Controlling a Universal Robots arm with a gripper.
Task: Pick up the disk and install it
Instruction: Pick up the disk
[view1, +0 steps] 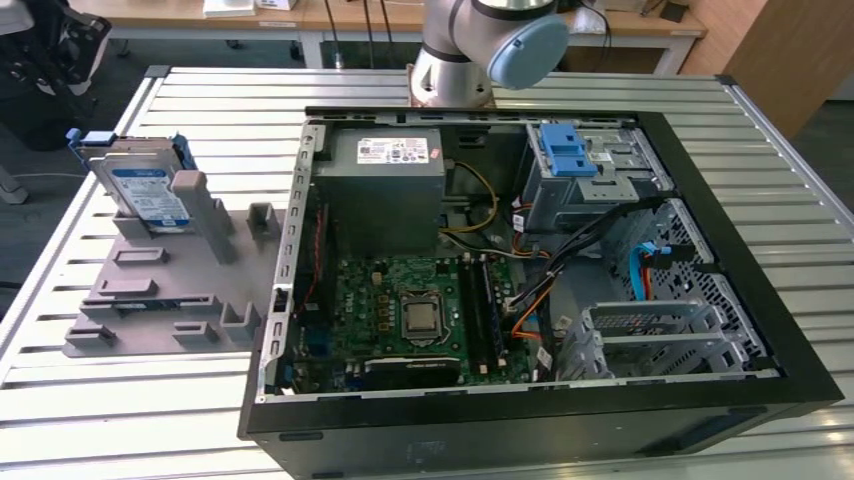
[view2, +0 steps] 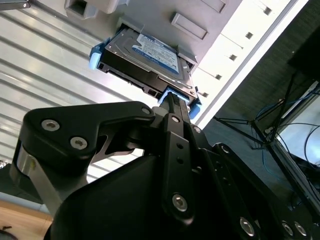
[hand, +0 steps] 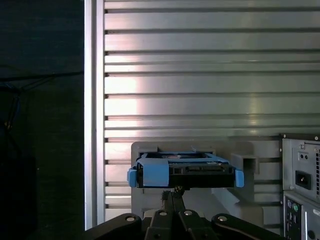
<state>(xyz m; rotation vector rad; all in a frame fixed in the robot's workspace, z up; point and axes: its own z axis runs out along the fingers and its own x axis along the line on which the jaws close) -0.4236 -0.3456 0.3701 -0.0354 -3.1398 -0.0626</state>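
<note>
Well to the exterior view's left, the disk (view1: 140, 190) is seen propped upright in a grey holder (view1: 174, 290) on the slatted bench (view1: 214, 120), and the open computer case (view1: 534, 440) is set just beside the holder toward that view's right. In both wrist views the tool (hand: 172, 191) (view2: 171, 97) is shown clenched with nothing held, its tips pointed toward the disk's blue-framed edge

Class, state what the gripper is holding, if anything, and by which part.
Nothing. The gripper is shut and empty, short of the disk, which stands in its grey holder.
</note>
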